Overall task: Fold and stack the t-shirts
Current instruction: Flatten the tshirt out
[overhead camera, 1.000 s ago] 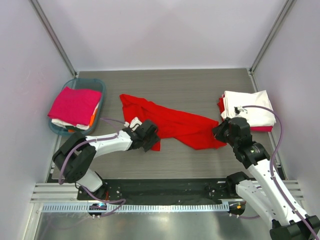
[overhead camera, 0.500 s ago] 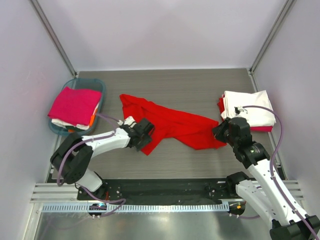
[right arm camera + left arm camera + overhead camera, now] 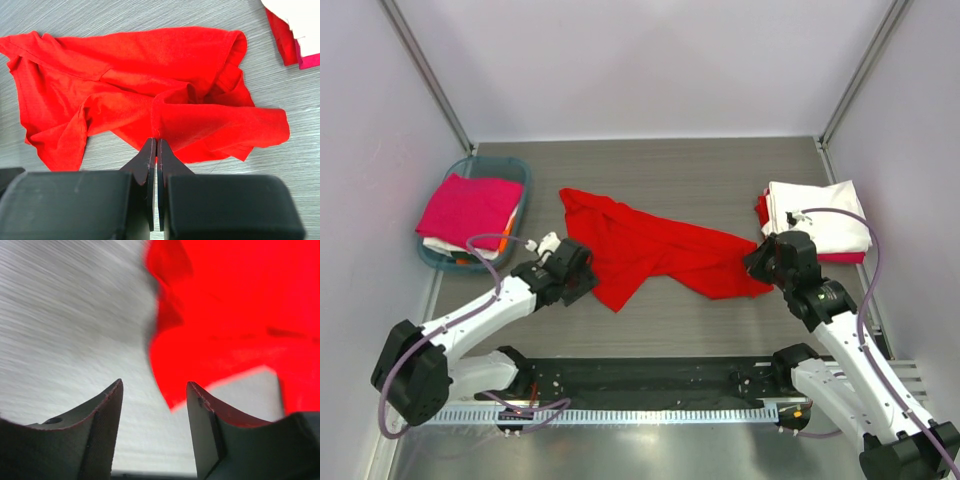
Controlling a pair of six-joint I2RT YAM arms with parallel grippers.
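Note:
A bright red t-shirt (image 3: 650, 250) lies crumpled and partly spread across the middle of the table. It also shows in the left wrist view (image 3: 230, 315) and the right wrist view (image 3: 150, 85). My left gripper (image 3: 586, 284) is open and empty, just left of the shirt's near-left corner; in its wrist view (image 3: 154, 385) bare table and the shirt's edge show between the fingers. My right gripper (image 3: 760, 262) is shut on a fold at the red shirt's near right edge (image 3: 157, 140). A folded white t-shirt (image 3: 820, 225) tops a stack at the right.
A teal basket (image 3: 516, 166) at the far left holds a magenta shirt (image 3: 470, 208) over orange (image 3: 505, 238) and white cloth. The right stack shows red and pink layers (image 3: 310, 61) under the white one. Grey walls enclose the table on three sides.
My left gripper has let go of the red shirt's near-left corner and drawn back to the left. The corner now lies flat on the table. The right arm has barely moved.

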